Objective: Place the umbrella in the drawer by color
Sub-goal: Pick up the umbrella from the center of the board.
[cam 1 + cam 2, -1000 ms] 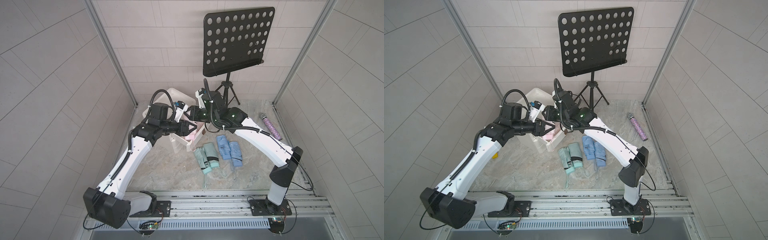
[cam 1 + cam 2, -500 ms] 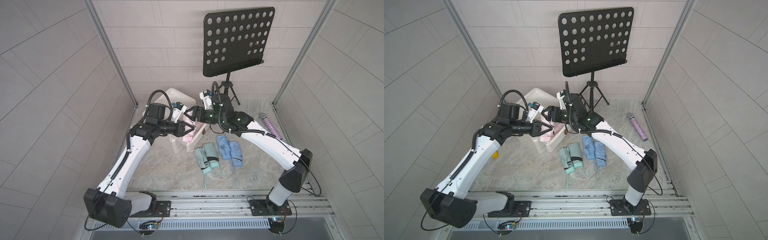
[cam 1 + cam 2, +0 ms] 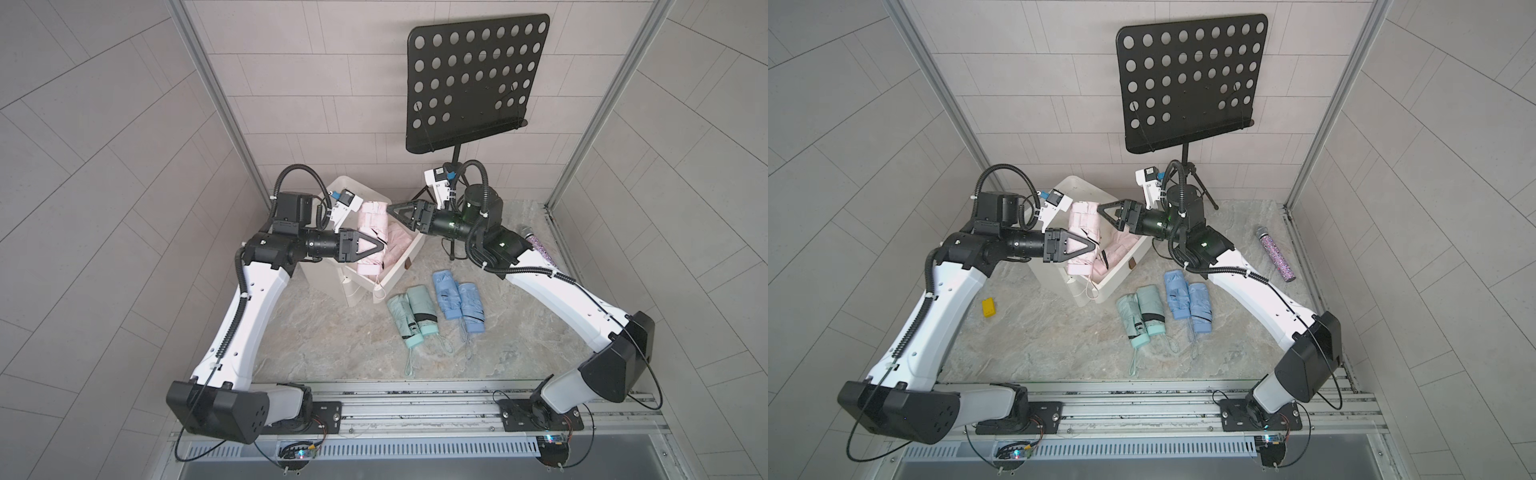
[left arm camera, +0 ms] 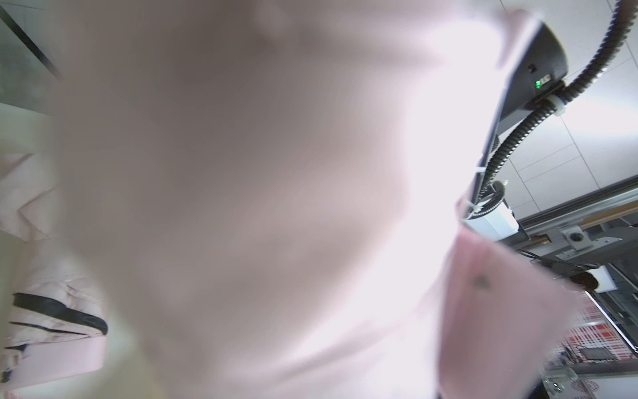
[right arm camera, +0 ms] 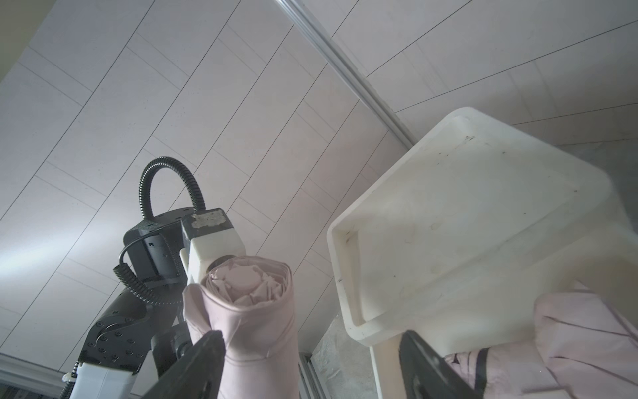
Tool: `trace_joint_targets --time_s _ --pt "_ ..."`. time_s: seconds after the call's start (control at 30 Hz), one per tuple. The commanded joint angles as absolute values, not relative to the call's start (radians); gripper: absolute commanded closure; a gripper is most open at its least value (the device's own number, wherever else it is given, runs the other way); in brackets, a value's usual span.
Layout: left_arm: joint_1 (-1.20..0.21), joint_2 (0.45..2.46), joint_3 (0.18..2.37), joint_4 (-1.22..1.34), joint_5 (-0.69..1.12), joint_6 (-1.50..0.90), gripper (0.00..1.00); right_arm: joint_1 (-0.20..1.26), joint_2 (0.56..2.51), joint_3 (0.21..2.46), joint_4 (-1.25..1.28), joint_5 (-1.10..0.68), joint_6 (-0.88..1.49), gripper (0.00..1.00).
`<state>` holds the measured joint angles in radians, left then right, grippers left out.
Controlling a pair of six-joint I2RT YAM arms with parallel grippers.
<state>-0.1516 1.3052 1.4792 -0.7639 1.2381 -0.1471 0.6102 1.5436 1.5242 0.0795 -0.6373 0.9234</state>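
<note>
A folded pink umbrella point(image 3: 371, 226) point(image 3: 1082, 232) stands upright over the open white drawer point(image 3: 395, 277) point(image 3: 1115, 286), with my left gripper point(image 3: 380, 246) point(image 3: 1092, 247) shut on its middle. It fills the left wrist view as a pink blur point(image 4: 241, 207). My right gripper point(image 3: 397, 217) point(image 3: 1108, 217) point(image 5: 310, 340) is open beside the umbrella's top end point(image 5: 255, 311), one finger close against it. A second pink umbrella point(image 3: 400, 245) point(image 3: 1119, 249) point(image 5: 573, 342) lies in the drawer.
Two green umbrellas point(image 3: 411, 316) point(image 3: 1142, 316) and two blue ones point(image 3: 457, 301) point(image 3: 1187, 301) lie on the floor in front of the drawer. A black music stand point(image 3: 473, 83) is at the back, a glitter microphone point(image 3: 1277, 253) at right, a yellow block point(image 3: 988, 307) at left.
The left gripper has closed on the pink umbrella. The right gripper has opened, let go of it and drawn back to the right.
</note>
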Motion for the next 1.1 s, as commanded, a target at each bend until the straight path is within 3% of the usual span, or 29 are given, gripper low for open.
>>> trace_joint_targets --time_s 0.0,0.23,0.47,0.6,0.77,0.83,0.97,1.07 --pt "-0.152 1.308 1.514 -0.752 1.316 -0.148 0.96 0.636 1.574 1.567 0.160 -0.716 0.951 0.18" --pt "-0.152 1.307 1.514 -0.752 1.312 -0.147 0.96 0.667 1.639 1.619 0.125 -0.723 0.944 0.21" --pt "-0.152 1.312 1.511 -0.751 1.322 -0.149 0.96 0.690 1.690 1.639 0.174 -0.751 0.981 0.30" --pt "-0.152 1.316 1.512 -0.744 1.337 -0.157 0.95 0.695 1.713 1.614 0.289 -0.789 1.052 0.39" --pt "-0.150 1.315 1.513 -0.741 1.336 -0.159 0.91 0.688 1.701 1.587 0.285 -0.786 1.040 0.63" --pt "-0.149 1.313 1.513 -0.741 1.332 -0.160 0.81 0.680 1.688 1.573 0.288 -0.783 1.040 0.69" --pt "-0.147 1.305 1.514 -0.742 1.279 -0.147 0.33 0.663 1.669 1.557 0.282 -0.776 1.039 0.71" --pt "-0.144 1.299 1.531 -0.773 1.213 -0.116 0.17 0.648 1.654 1.548 0.269 -0.763 1.038 0.72"
